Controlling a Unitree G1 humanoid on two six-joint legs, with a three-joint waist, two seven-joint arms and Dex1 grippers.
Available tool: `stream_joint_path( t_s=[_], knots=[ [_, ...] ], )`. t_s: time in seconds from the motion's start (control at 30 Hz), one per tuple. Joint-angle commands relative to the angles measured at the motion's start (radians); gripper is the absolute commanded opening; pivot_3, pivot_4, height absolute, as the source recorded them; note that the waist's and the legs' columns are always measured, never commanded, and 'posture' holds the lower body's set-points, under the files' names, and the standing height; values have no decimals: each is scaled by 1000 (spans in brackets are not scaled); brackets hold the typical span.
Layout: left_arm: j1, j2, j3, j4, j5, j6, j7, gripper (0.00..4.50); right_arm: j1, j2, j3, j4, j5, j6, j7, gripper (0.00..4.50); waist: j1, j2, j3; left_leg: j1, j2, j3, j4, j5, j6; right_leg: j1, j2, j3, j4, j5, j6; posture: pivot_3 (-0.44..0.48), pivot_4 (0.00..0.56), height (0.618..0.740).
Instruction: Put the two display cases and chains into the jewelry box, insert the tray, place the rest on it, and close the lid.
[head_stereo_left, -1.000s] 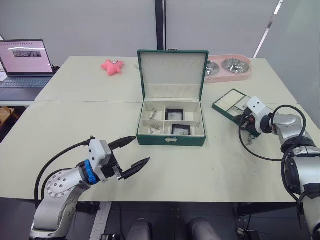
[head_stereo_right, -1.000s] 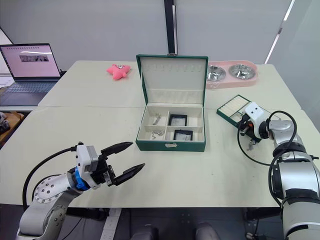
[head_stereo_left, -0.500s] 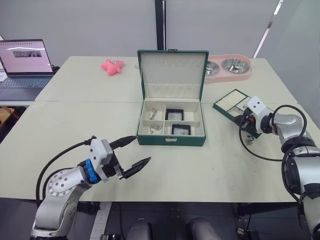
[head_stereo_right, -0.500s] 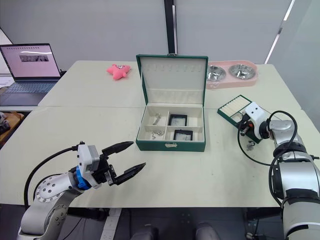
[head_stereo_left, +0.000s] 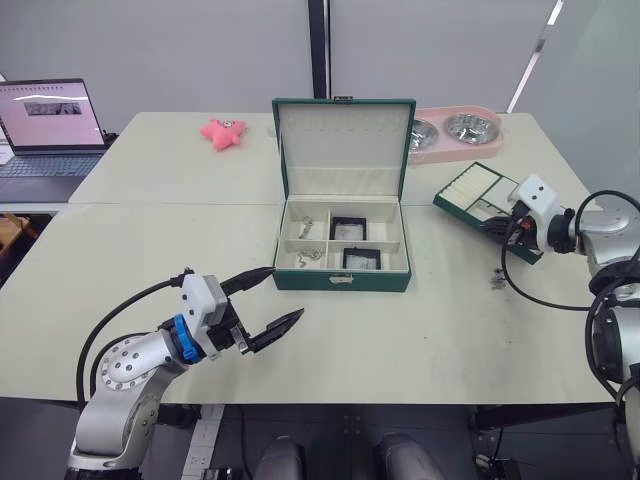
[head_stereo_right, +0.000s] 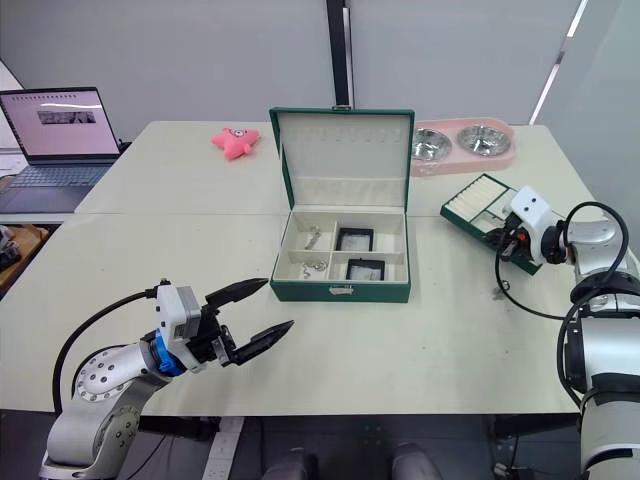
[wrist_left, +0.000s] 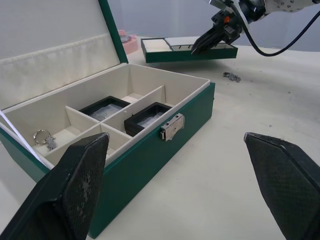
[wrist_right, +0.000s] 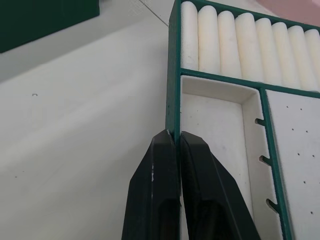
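The jewelry box sits in the middle of the counter with its lid standing upright behind it. Inside, the two display cases lie in the right-hand compartments, one behind the other, and the chains rest in the two left-hand compartments.

Off to the right, the right gripper has its fingers pressed together on the dark green rim of the tray, one finger outside the wall and one inside a cream compartment just beside the ring-roll section. From the left wrist view the tray looks lifted clear of the counter, roughly level. A small silver piece lies on the counter near the tray, on the side toward the robot.

The left gripper hovers low over the counter near the front left of the box, fingers spread wide and holding nothing.

Further back are a pink double pet bowl, a pink star-shaped toy and an open laptop.
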Motion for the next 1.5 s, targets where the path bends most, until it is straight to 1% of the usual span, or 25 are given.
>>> stream_joint_path(
  t_s=[0.03,0.1,0.17,0.27,0.3,0.53,0.67,0.77,0.9,1.07,1.27,1.5],
  knots=[
    [18,-2,6,-31,-18,-5,4,4500,26,-42,-40,-138,69,10,86,15,0,0,0,0,0,0,0,0,0,0,0,0,0,0,0,0,150,740],
    [37,-1,16,-41,-25,1,11,4500,86,-57,-47,-269,108,56,135,15,3,0,0,0,0,0,0,0,0,0,0,0,0,0,0,0,150,740],
    [62,0,23,-50,-27,1,16,4500,173,-74,-61,-467,161,151,172,15,5,0,0,-1,0,-1,0,0,0,0,0,-1,0,0,0,0,150,740],
    [91,1,27,-59,-26,-5,23,4500,309,-104,-87,-779,238,320,184,15,7,1,0,-1,0,-1,0,0,0,0,0,-1,0,0,0,0,150,740],
    [95,1,27,-61,-26,-6,26,4500,340,-112,-93,-847,254,361,177,15,8,1,0,-1,0,-2,0,0,0,0,0,-1,0,0,0,0,150,740],
    [103,-2,32,-62,-25,-10,44,4500,530,-164,-139,-1267,357,609,108,15,10,1,1,-1,0,-2,0,0,0,0,0,-1,0,0,0,0,150,740],
    [106,-3,32,-64,-27,-12,50,4500,582,-185,-142,-1418,405,703,84,15,10,1,1,-1,0,-2,0,0,0,0,0,-1,0,0,0,0,150,740],
    [109,-7,33,-66,-28,-12,58,4500,600,-198,-129,-1491,424,735,70,15,10,1,1,-1,0,-2,0,0,0,0,0,-1,0,0,0,0,150,740],
    [115,-16,34,-66,-28,-14,74,4500,580,-193,-82,-1560,437,771,47,15,9,0,1,-1,0,-2,0,0,0,0,1,-1,0,0,0,0,150,740],
    [138,-35,40,-70,-19,-24,99,4500,519,-139,12,-1590,434,795,18,15,7,-1,2,-1,0,-2,0,0,0,0,1,-1,0,0,0,0,150,740],
    [190,-49,63,-98,-25,-32,130,4500,410,-45,146,-1544,383,783,-20,15,7,-4,3,-1,0,-3,0,0,0,-1,1,-1,0,0,0,0,150,740],
    [261,-80,76,-154,-12,-48,180,4500,263,98,278,-1418,308,755,-66,15,6,-6,4,-1,1,-3,0,0,0,-1,0,-2,1,0,0,0,150,740]
  ],
)
